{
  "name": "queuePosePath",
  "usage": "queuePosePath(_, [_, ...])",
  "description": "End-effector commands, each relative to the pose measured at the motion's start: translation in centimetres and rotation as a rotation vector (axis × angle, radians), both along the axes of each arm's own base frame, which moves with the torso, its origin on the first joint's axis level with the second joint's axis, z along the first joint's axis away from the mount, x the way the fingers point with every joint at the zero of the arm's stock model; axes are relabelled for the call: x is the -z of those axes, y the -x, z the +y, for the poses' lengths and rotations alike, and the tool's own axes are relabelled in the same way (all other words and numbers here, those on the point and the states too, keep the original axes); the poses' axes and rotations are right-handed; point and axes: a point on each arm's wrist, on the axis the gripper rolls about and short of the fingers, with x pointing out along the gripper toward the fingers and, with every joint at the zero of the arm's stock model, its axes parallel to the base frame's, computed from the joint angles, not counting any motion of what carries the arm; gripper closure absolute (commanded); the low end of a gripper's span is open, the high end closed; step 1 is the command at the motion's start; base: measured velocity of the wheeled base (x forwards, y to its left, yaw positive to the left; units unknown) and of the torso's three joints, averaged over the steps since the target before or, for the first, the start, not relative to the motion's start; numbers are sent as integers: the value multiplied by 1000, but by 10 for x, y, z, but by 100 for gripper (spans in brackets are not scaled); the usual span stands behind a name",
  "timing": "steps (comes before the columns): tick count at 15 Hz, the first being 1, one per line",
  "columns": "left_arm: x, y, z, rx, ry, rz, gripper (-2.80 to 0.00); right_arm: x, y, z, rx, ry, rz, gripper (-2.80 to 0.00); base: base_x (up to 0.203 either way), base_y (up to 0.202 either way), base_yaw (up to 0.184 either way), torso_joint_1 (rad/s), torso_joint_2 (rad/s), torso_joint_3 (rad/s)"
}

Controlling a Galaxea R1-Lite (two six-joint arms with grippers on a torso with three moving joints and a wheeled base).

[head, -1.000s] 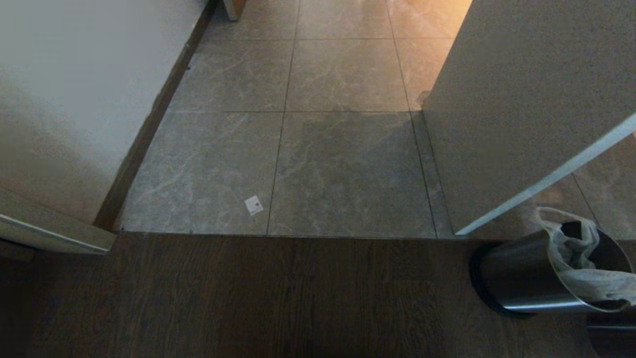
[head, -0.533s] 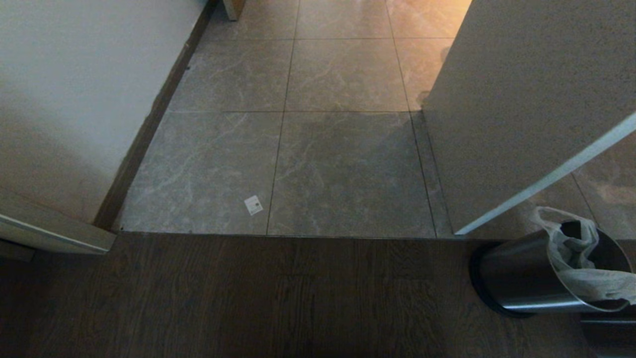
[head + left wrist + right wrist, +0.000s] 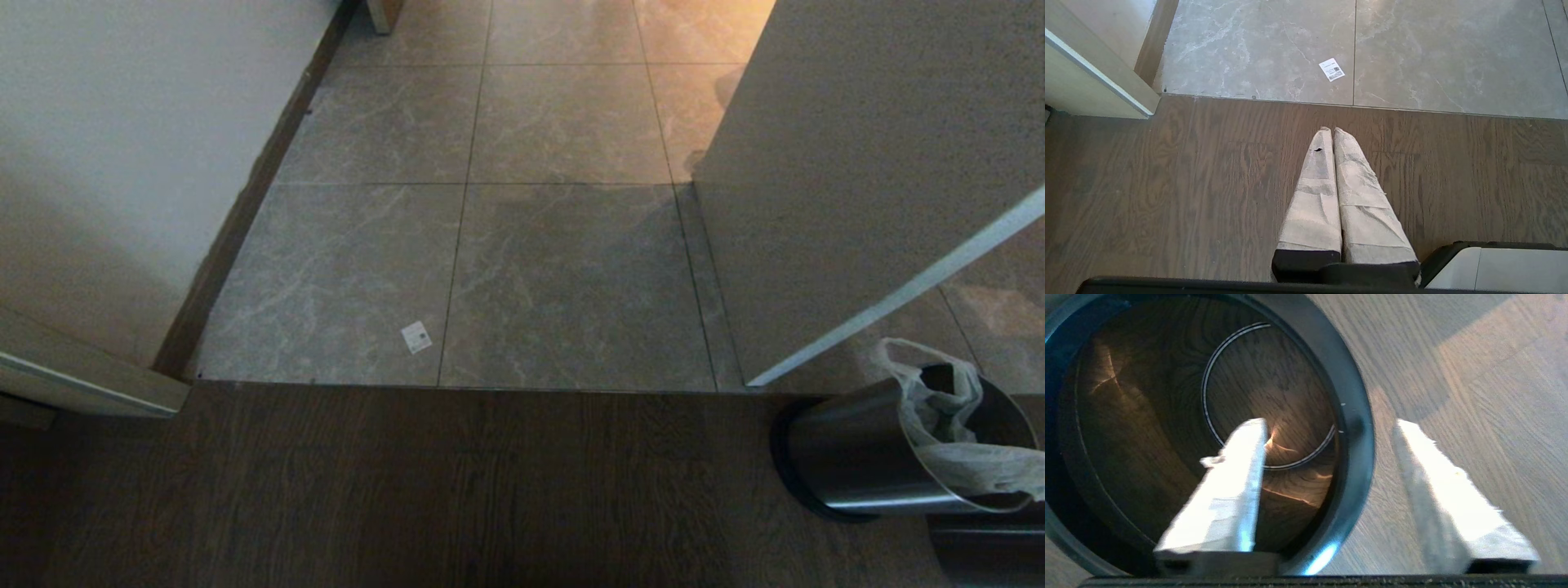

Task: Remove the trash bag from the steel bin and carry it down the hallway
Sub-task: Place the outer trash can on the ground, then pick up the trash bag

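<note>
I have the bin [image 3: 865,457] at the lower right of the head view, on the dark wood floor [image 3: 490,490] just short of the tile [image 3: 571,278]. The bag [image 3: 951,425] hangs over its rim, one loop handle standing up at the far left side, the rest draped across the mouth and running off the right edge of the frame.

I judge the bag thin, soft and nearly weightless; it will crumple under the fingers and may slide between them if I take only a single layer. The raised loop, or a gathered bunch of film at the rim, looks like the best hold. The bin is light too, I expect, and could tip or drag if the bag catches.

The right tool [image 3: 1327,449] is spread, nothing between its fingers: one finger hangs over the dark inside of a separate container, the other outside over the floor, so they straddle the rim. In that wrist view I see no bag at all; it may lie outside the frame. I cannot tell what is inside the bag either.

The left tool [image 3: 1334,132] is pressed together and empty, parked over the wood floor near a small white label [image 3: 1331,69] on the tile. Neither arm shows in the head view.
</note>
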Motion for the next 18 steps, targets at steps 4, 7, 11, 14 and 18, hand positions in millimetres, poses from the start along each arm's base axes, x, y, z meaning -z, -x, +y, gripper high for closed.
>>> queuePosePath(4, [0, 0, 0, -1, 1, 0, 0, -23, 6, 12, -3, -23, -5, -280, 0, 0, 0, 0, 0, 0])
queuePosePath(7, [0, 0, 0, -1, 1, 1, 0, -68, 22, 33, 9, -28, 6, -280, 0, 0, 0, 0, 0, 0])
queuePosePath(11, [0, 0, 0, -1, 1, 0, 0, -146, 34, 86, -6, -15, 26, -280, 0, 0, 0, 0, 0, 0])
queuePosePath(14, [0, 0, 0, -1, 1, 0, 0, -180, 36, 129, -66, 25, 32, 0, 0, 0, 0, 0, 0, 0])
queuePosePath(18, [0, 0, 0, -1, 1, 0, 0, -212, 26, 172, -195, 130, 71, 0, 0, 0, 0, 0, 0, 0])
